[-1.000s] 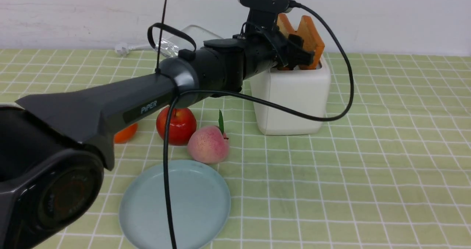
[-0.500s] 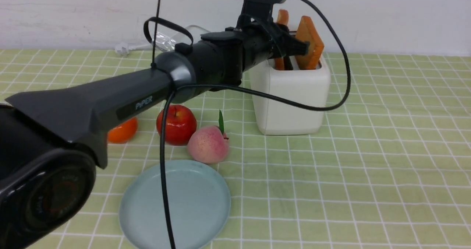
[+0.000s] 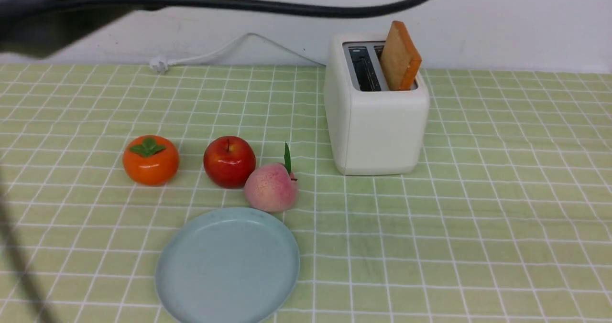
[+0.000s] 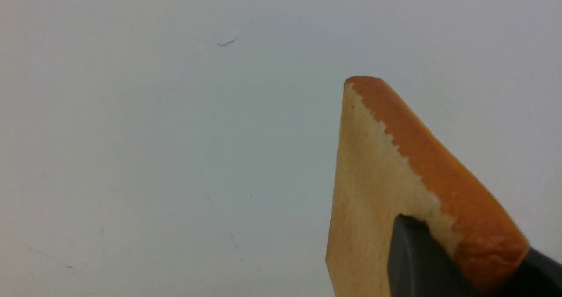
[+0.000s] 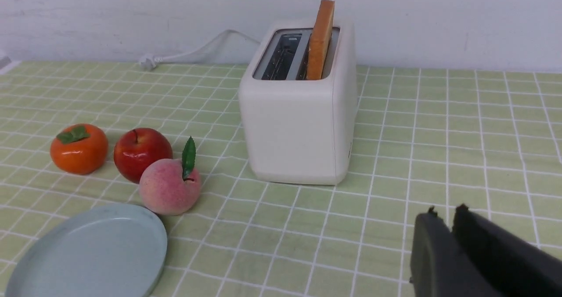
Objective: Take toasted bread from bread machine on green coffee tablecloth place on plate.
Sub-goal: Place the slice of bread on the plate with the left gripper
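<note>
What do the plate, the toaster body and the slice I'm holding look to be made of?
Plate: probably plastic or melamine, matte pale blue-grey, with only a soft sheen.
Toaster body: smooth white plastic by its look, satin, rounded corners.
Held slice: likely a foam or plastic replica; the face is evenly tan, the crust a flat orange band without crumbs.

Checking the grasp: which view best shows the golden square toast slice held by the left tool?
Left wrist view: the golden toast slice shows close up, pinched by the left tool. Front and right wrist views miss it.
</note>
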You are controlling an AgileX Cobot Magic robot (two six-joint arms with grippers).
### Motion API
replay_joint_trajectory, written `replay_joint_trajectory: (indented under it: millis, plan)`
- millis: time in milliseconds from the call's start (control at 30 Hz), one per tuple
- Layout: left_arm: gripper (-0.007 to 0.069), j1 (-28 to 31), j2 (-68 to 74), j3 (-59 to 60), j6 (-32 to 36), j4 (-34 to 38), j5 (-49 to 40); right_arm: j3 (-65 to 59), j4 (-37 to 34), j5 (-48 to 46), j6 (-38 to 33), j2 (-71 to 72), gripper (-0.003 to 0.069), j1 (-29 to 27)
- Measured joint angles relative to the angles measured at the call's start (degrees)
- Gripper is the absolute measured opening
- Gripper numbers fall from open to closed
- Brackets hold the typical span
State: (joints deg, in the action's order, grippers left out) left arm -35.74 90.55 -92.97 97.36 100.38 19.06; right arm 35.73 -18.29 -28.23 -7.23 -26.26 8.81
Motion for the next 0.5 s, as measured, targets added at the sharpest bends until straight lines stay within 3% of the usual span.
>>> replay_joint_trajectory:
  millis: [133,367,500]
  plan:
    - [0.0099,-1.7,-10.2,12.7,-0.1,0.1,0.2,0.0,-0.1,0.0,0.0,0.0,0.0067,0.0]
    - [0.0099,-2.7,-28.0,44.9,-20.3,0.1,-5.7,0.0,-0.9,-0.3,0.0,0.0,0.0067,0.0]
    - [0.0099,-2.7,-30.3,54.0,-25.0,0.1,-9.1,0.0,-1.5,-1.0,0.0,0.0,0.0067,0.0]
